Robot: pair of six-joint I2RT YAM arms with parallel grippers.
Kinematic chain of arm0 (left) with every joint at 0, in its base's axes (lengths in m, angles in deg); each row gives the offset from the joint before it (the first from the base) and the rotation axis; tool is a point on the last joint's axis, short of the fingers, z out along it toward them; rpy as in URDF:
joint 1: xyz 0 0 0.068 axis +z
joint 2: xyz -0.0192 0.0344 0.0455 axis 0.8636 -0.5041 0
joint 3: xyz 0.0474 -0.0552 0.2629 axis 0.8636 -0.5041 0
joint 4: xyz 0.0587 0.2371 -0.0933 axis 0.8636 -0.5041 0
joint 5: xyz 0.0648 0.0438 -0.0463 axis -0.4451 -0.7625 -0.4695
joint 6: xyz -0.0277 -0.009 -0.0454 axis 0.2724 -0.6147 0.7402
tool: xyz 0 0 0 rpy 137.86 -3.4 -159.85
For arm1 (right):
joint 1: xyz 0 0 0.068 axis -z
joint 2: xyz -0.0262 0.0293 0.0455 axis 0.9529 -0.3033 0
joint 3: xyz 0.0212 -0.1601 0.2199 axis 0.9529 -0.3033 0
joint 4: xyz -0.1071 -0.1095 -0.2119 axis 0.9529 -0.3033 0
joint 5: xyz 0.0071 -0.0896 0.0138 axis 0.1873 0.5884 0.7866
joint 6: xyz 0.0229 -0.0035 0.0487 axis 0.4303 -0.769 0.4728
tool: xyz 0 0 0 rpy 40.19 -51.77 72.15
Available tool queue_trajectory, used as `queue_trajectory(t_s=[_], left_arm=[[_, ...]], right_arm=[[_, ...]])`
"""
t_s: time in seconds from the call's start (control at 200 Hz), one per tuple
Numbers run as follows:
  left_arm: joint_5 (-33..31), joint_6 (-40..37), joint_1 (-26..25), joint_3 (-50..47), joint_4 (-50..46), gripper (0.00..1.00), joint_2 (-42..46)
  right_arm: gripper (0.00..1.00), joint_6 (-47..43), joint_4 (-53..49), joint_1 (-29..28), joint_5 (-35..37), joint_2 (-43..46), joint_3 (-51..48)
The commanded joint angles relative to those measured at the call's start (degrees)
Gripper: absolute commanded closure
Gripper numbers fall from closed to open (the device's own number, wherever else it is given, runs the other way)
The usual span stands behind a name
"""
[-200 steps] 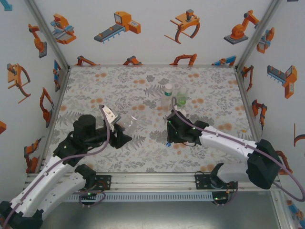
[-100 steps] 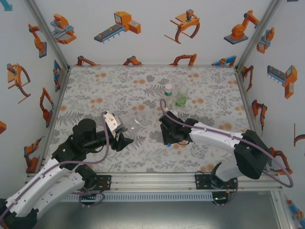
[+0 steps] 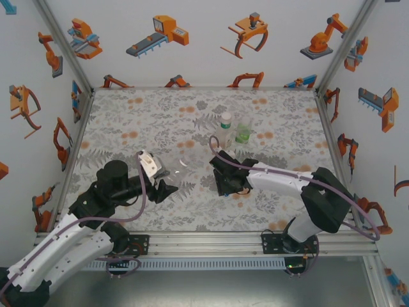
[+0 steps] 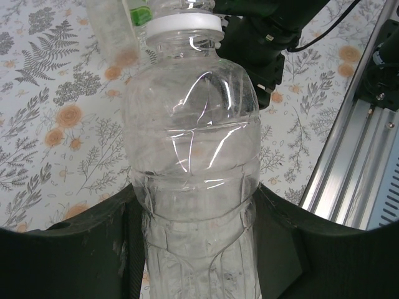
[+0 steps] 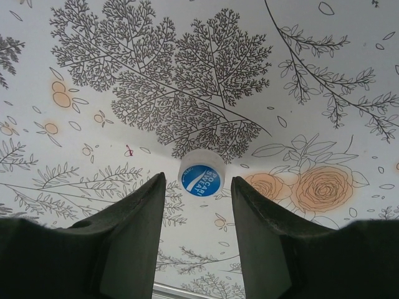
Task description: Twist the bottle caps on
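Note:
My left gripper is shut on the lower body of a clear bottle, whose white neck ring points away from the wrist camera. From above, that bottle lies tilted in the left gripper, left of centre. A white bottle cap with a blue printed top rests flat on the patterned table. My right gripper hangs open just over it, one finger on each side, touching nothing. In the overhead view the right gripper points down at the table centre.
Two more bottles stand upright behind the right gripper, one with a white cap and green band, one green. The aluminium rail runs along the near edge. Printed walls close in the table on three sides.
The right gripper has slid a little to the left over the table. The left arm moved the bottle slightly, then held still.

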Motion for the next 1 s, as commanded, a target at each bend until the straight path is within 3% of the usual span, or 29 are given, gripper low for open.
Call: queue_trajectory(t_s=[0.0,0.501,0.996], left_arm=[[0.04,-0.93,-0.38,-0.67,0.07,0.97,1.16],[-0.39,-0.69,-0.34,-0.69,-0.57,0.98,1.42],[-0.75,-0.34,-0.38,-1.07,-0.95,1.00,1.56]], right_arm=[[0.55,-1.11,0.49,-0.52,0.38,-1.08,1.92],[0.61,-1.64,2.30,-0.52,-0.61,-4.10,1.57],[0.59,-0.95,-0.70,-0.60,-2.12,-2.26,2.06]])
